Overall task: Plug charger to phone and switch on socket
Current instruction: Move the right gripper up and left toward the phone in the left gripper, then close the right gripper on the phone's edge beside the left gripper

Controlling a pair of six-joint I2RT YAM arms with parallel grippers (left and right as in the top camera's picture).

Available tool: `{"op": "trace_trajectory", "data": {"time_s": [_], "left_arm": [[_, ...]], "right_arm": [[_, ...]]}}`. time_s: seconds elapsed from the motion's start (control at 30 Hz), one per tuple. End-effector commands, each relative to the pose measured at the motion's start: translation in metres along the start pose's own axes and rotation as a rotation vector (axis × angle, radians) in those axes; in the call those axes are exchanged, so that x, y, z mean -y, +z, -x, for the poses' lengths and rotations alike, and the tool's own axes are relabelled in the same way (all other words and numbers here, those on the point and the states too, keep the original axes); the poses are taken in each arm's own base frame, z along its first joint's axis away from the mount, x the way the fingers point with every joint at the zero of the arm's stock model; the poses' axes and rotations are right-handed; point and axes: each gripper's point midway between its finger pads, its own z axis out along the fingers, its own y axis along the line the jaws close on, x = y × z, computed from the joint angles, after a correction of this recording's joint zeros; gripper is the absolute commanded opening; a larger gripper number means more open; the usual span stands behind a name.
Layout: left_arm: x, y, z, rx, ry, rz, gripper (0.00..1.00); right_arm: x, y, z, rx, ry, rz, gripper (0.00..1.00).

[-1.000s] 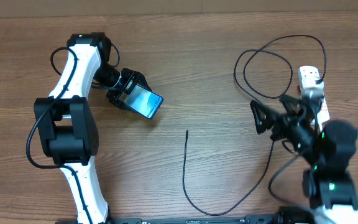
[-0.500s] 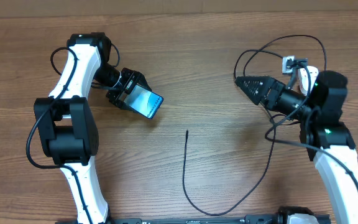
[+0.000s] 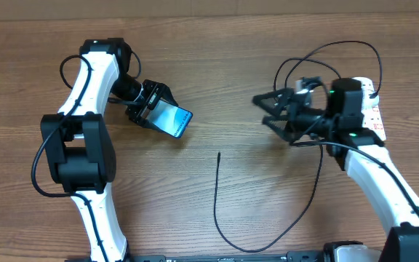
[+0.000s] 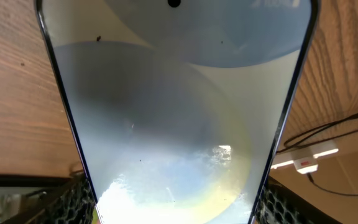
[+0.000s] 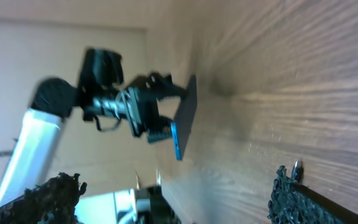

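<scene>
- While both arms reach over the wooden table (image 3: 217, 80), only one of them holds anything.
- Left gripper (image 3: 153, 107): clamped on the phone (image 3: 172, 119) by its long edges. The mesh-textured fingers (image 4: 73, 200) show at both lower corners of the left wrist view.
- Right gripper (image 3: 266, 110): jaws spread wide and empty, pointing left from the right half of the table. Its fingers (image 5: 48, 196) frame a blurred right wrist view with nothing between them.
- Socket (image 3: 373, 116): a white elongated strip lying at the far right edge of the table, partly covered by the right arm. It also appears small in the left wrist view (image 4: 306, 158), showing a red mark.
- Phone: a slim rectangle with a dark rim, left of centre and well apart from the socket.
  - Overhead, the screen reads bright blue-teal.
  - From the left wrist (image 4: 179, 124), it is pale grey glare with a small dark dot at the top edge.
  - The right wrist view shows it edge-on and tilted (image 5: 182, 121). Whether its free end touches the table cannot be told.
- Charger (image 3: 216, 196): a thin black cable running along the table's near side and looping behind the right arm near the socket.
- Plug tip (image 3: 218, 154): lies free on the wood, between the phone and the right gripper and touching neither.
</scene>
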Motion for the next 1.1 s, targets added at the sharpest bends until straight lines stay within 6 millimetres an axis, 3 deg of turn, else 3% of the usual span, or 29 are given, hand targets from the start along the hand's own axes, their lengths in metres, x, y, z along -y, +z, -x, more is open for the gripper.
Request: {"op": "trace_trajectory", "data": {"time_s": [0.0, 0.2, 0.53, 0.63, 0.8, 1.07], "left_arm": [[0.013, 0.003, -0.016, -0.024, -0.047, -0.016, 0.04], [0.016, 0.016, -0.029, -0.015, -0.100, 0.024, 0.04], [0.037, 0.039, -0.053, -0.020, -0.071, 0.011, 0.04], [0.042, 0.045, -0.061, -0.029, -0.075, 0.011, 0.04], [0.046, 0.052, -0.075, -0.064, -0.068, 0.009, 0.04], [0.050, 0.062, -0.094, -0.101, -0.092, 0.022, 0.04]], "right_arm": [[-0.004, 0.019, -0.008, -0.023, -0.077, -0.024, 1.00], [-0.007, 0.037, -0.025, -0.059, -0.109, -0.042, 1.00], [-0.005, 0.056, -0.043, -0.073, -0.141, -0.092, 1.00], [-0.003, 0.062, -0.047, -0.066, -0.140, -0.118, 0.96], [0.010, 0.067, -0.052, -0.037, -0.088, -0.203, 0.96], [0.014, 0.068, -0.052, -0.017, -0.020, -0.231, 0.96]]}}
